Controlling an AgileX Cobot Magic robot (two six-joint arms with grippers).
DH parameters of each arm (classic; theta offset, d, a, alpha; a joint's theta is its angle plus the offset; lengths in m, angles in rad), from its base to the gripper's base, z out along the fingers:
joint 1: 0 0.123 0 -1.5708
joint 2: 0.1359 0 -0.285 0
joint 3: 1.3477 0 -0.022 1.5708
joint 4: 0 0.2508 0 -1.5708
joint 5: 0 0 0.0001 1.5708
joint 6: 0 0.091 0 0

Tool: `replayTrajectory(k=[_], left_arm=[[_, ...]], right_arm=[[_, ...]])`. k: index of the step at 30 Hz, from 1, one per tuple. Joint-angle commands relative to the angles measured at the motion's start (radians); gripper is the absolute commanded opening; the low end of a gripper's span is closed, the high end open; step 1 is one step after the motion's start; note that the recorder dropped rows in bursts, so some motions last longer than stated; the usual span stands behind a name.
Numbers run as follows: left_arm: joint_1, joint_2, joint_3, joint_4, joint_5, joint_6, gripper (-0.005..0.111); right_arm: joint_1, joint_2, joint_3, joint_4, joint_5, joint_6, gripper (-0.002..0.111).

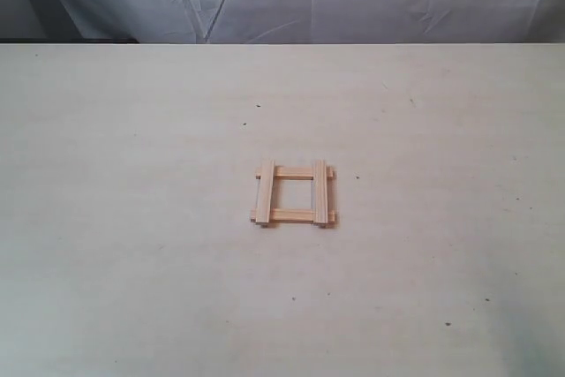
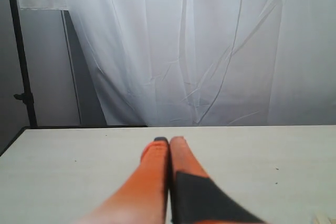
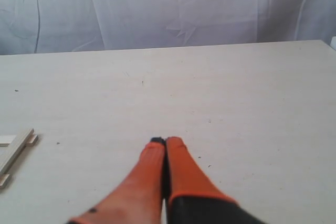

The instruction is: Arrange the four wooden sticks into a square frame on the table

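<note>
Near the middle of the table [image 1: 132, 289] lay the square frame [image 1: 294, 214] — the four wooden sticks set as a small open square with the ends running a little past each corner. Two slats ran across, the far one [image 1: 294, 171] and the near one [image 1: 265, 215], and two ran front to back, one on the left [image 1: 266, 192] and one on the right [image 1: 322, 192]. Which pair lay on top was too small to tell. Judged from this, the arrangement looked complete.

Neither arm showed in the exterior view. The left gripper [image 2: 169, 142] had its orange fingers pressed together with nothing between them, hovering over bare tabletop and facing the white cloth backdrop [image 2: 210, 51]. The right gripper [image 3: 165, 141] was likewise closed and empty; the right side of the frame [image 3: 16, 150] showed at the edge of its view, well apart from the fingertips.

The slats looked thin, stiff and very light — likely to skid or pivot at a nudge, and one bumped corner would probably shift its neighbours. Any correction would best pinch a single slat across its narrow width near mid-length, clear of the overlaps.

No box, tray or other container showed in any view.
</note>
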Motion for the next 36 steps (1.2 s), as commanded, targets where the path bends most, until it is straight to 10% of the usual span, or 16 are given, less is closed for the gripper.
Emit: replayTrajectory(k=[1,15,26,36], left_arm=[[0.004,-0.008,0.004,0.003,-0.002,-0.006,0.000],[0.004,-0.033,0.024,0.007,-0.017,-0.005,0.000],[0.004,-0.051,0.429,-0.143,-0.398,-0.009,0.000],[0.004,-0.086,0.545,-0.128,-0.274,-0.007,0.000]], right_arm=[[-0.005,-0.006,0.001,-0.009,-0.012,-0.004,0.000],[-0.005,-0.006,0.001,-0.009,-0.012,-0.004,0.000],[-0.005,-0.006,0.001,-0.009,-0.012,-0.004,0.000],[-0.005,-0.006,0.001,-0.002,-0.008,-0.004,0.000]])
